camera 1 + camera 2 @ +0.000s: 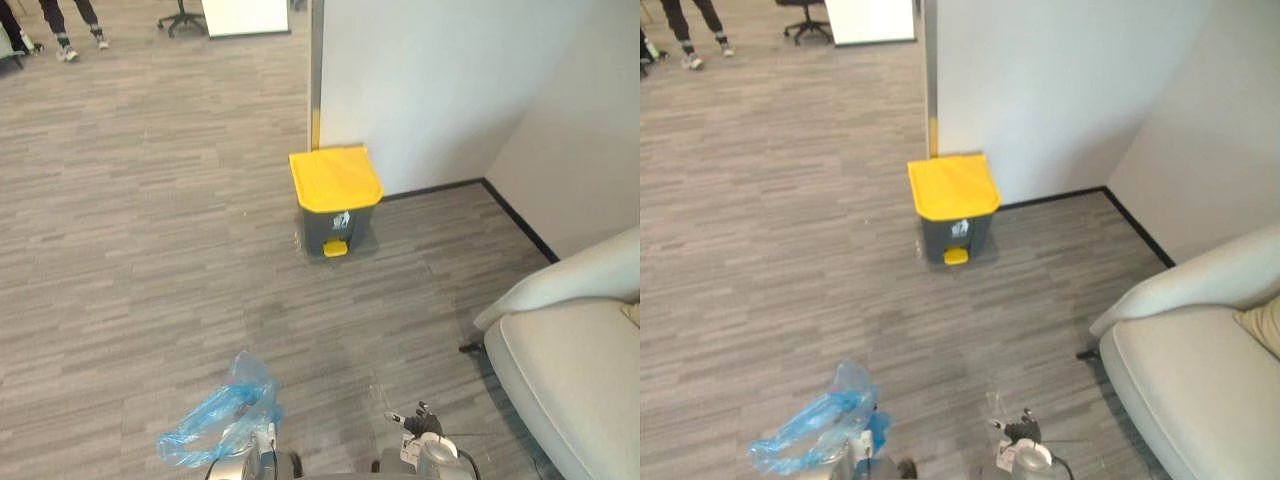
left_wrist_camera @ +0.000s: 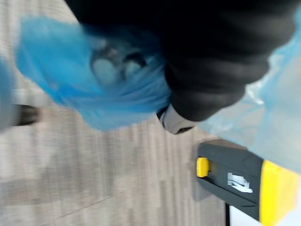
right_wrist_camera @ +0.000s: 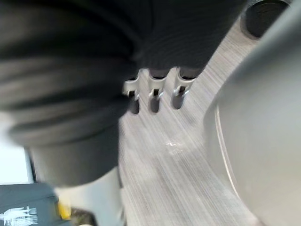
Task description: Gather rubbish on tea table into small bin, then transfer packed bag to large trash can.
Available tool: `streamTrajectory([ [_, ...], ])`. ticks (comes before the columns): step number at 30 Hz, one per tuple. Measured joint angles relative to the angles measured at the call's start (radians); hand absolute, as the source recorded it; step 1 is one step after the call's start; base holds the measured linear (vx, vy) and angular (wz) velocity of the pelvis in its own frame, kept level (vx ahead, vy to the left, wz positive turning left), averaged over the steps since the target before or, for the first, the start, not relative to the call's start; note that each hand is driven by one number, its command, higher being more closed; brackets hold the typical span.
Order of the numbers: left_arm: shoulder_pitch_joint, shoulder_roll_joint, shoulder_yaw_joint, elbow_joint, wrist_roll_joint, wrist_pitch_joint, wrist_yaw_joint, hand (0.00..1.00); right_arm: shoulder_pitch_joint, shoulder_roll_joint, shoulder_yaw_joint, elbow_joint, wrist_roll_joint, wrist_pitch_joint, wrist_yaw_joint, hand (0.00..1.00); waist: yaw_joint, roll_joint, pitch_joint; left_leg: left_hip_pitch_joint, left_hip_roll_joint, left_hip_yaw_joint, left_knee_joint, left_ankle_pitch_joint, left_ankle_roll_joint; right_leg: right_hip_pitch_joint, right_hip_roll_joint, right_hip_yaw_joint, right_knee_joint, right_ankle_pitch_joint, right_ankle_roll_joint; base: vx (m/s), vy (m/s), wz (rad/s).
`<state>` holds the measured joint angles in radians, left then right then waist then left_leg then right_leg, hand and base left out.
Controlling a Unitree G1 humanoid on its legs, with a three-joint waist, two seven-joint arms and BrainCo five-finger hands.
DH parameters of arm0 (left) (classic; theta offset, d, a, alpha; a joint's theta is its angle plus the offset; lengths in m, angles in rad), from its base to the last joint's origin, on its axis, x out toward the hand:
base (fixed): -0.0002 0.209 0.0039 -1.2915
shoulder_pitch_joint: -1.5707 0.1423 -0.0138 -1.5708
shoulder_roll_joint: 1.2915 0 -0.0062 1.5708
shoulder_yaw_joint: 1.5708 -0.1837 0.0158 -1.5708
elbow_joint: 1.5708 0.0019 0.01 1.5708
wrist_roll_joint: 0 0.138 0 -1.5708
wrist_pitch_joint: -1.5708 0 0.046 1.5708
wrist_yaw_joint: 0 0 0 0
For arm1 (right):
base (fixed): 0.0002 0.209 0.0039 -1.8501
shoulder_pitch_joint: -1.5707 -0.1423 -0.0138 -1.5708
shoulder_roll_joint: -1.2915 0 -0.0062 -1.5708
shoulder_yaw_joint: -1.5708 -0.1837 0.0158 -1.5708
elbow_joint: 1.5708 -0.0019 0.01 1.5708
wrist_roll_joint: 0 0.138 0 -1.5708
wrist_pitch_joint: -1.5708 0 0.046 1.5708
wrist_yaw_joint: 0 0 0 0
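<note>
White sofa (image 1: 570, 370) sitting at right on the grey carpet floor (image 1: 150, 250). Grey trash can (image 1: 335, 200), yellow lid down, standing ahead against the white wall (image 1: 430, 80). Blue plastic bag (image 1: 215, 425) bunching over left hand (image 2: 207, 80), well short of the can; that hand is gripping it. Right hand (image 1: 418, 425) hanging empty, fingers (image 3: 155, 92) relaxed.

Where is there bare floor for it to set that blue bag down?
The widest bare floor lies left of the yellow-lidded bin, and between that bin and the blue bag in the left hand. It is tighter on the right, where the sofa closes toward the wall.
</note>
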<state>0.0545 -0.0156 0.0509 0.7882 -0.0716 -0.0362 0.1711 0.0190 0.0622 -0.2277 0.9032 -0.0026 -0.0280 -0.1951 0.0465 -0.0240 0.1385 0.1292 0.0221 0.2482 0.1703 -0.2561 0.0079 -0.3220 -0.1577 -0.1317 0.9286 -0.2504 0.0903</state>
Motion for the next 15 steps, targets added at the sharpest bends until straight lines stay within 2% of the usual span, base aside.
streamTrajectory([
  [2, -0.013, 0.007, 0.003, 0.013, 0.0, 0.0, 0.001, 1.0, -0.004, -0.001, -0.008, 0.005, -0.001, -0.001, 0.0, 0.0, -0.01, -0.003, 0.005, 0.06, 0.007, -0.013, -0.038, 0.0, 0.0, -0.039, 0.015, -0.083, -0.169, -0.005, -0.03, 0.45, -0.042, 0.26],
  [3, -0.015, 0.011, 0.001, 0.026, 0.0, -0.002, 0.0, 1.0, -0.019, -0.002, -0.012, 0.016, -0.002, -0.002, 0.001, 0.0, -0.016, -0.004, 0.006, 0.084, 0.008, -0.029, -0.053, 0.0, 0.0, -0.041, 0.043, -0.08, -0.318, 0.033, -0.041, 0.56, -0.143, 0.54],
  [4, -0.015, 0.022, 0.0, 0.041, 0.0, -0.002, 0.0, 1.0, -0.023, 0.0, -0.02, 0.037, -0.007, -0.001, 0.001, 0.0, -0.031, -0.019, 0.005, 0.099, -0.006, -0.07, -0.056, -0.007, -0.01, -0.022, 0.067, -0.049, -0.489, 0.122, -0.057, 0.48, -0.157, 0.71],
  [5, -0.015, 0.031, 0.0, 0.053, 0.0, -0.002, -0.001, 1.0, -0.021, 0.0, -0.028, 0.048, -0.007, -0.002, 0.002, 0.0, -0.039, -0.038, 0.005, 0.116, -0.02, -0.103, -0.055, -0.016, -0.02, -0.02, 0.069, -0.021, -0.526, 0.204, -0.118, 0.5, -0.167, 0.63],
  [6, -0.017, 0.011, 0.007, 0.073, 0.001, 0.002, -0.001, 1.0, -0.044, -0.019, -0.038, 0.052, -0.021, -0.003, 0.001, 0.0, -0.038, 0.005, 0.011, 0.136, 0.019, -0.129, -0.043, -0.027, -0.028, -0.002, 0.084, -0.047, -0.492, 0.169, -0.117, 0.49, -0.154, 0.47],
  [7, -0.006, 0.002, 0.008, 0.07, 0.001, 0.0, -0.001, 1.0, -0.051, -0.03, -0.045, 0.054, -0.032, -0.002, 0.0, 0.0, -0.037, 0.027, 0.009, 0.1, 0.038, -0.142, 0.056, -0.027, -0.03, 0.021, 0.093, -0.07, -0.499, 0.128, -0.124, 0.48, -0.148, 0.27],
  [8, -0.004, 0.001, 0.008, 0.069, 0.001, 0.0, -0.001, 1.0, -0.05, -0.029, -0.044, 0.054, -0.035, -0.002, 0.0, 0.0, -0.039, 0.033, 0.009, 0.079, 0.046, -0.149, 0.105, -0.026, -0.032, 0.033, 0.095, -0.078, -0.505, 0.117, -0.128, 0.56, -0.192, 0.3],
  [9, -0.004, -0.002, 0.009, 0.068, 0.001, 0.0, -0.002, 1.0, -0.043, -0.027, -0.043, 0.055, -0.034, -0.001, 0.0, 0.0, -0.039, 0.038, 0.009, 0.036, 0.061, -0.151, 0.206, -0.015, -0.052, 0.056, 0.103, -0.086, -0.519, 0.104, -0.13, 0.37, -0.145, 0.18],
  [10, -0.004, -0.005, 0.012, 0.063, 0.001, 0.0, -0.003, 1.0, -0.039, -0.025, -0.039, 0.053, -0.034, 0.0, -0.001, 0.0, -0.037, 0.043, 0.012, -0.039, 0.087, -0.15, 0.398, 0.031, -0.119, 0.104, 0.116, -0.09, -0.551, 0.092, -0.136, 0.46, -0.168, 0.08],
  [11, -0.002, -0.011, 0.013, 0.056, 0.001, 0.0, -0.008, 1.0, -0.038, -0.025, -0.026, 0.052, -0.033, 0.004, -0.001, 0.0, -0.033, 0.048, 0.016, -0.106, 0.116, -0.152, 0.561, 0.068, -0.156, 0.154, 0.129, -0.088, -0.587, 0.086, -0.141, 0.43, -0.101, -0.11],
  [12, 0.006, -0.018, 0.015, 0.044, 0.001, -0.001, -0.016, 1.0, -0.039, -0.024, -0.011, 0.053, -0.027, 0.004, -0.002, 0.0, -0.029, 0.048, 0.019, -0.164, 0.143, -0.145, 0.692, 0.05, -0.148, 0.209, 0.144, -0.081, -0.621, 0.073, -0.155, 0.58, -0.078, -0.2],
  [13, 0.006, -0.026, 0.015, 0.037, 0.001, -0.001, -0.024, 1.0, -0.039, -0.018, 0.005, 0.053, -0.02, 0.004, -0.002, 0.0, -0.022, 0.042, 0.023, -0.226, 0.156, -0.13, 0.752, 0.016, -0.118, 0.275, 0.147, -0.075, -0.662, 0.062, -0.153, 0.4, -0.022, -0.22],
  [15, 0.014, -0.035, 0.016, 0.015, 0.001, 0.0, -0.03, 1.0, -0.037, -0.012, 0.004, 0.053, -0.017, 0.006, -0.002, 0.0, -0.011, 0.027, 0.023, -0.275, 0.163, -0.076, 0.684, -0.022, -0.084, 0.324, 0.139, -0.049, -0.694, 0.062, -0.152, 0.34, 0.014, -0.46],
])
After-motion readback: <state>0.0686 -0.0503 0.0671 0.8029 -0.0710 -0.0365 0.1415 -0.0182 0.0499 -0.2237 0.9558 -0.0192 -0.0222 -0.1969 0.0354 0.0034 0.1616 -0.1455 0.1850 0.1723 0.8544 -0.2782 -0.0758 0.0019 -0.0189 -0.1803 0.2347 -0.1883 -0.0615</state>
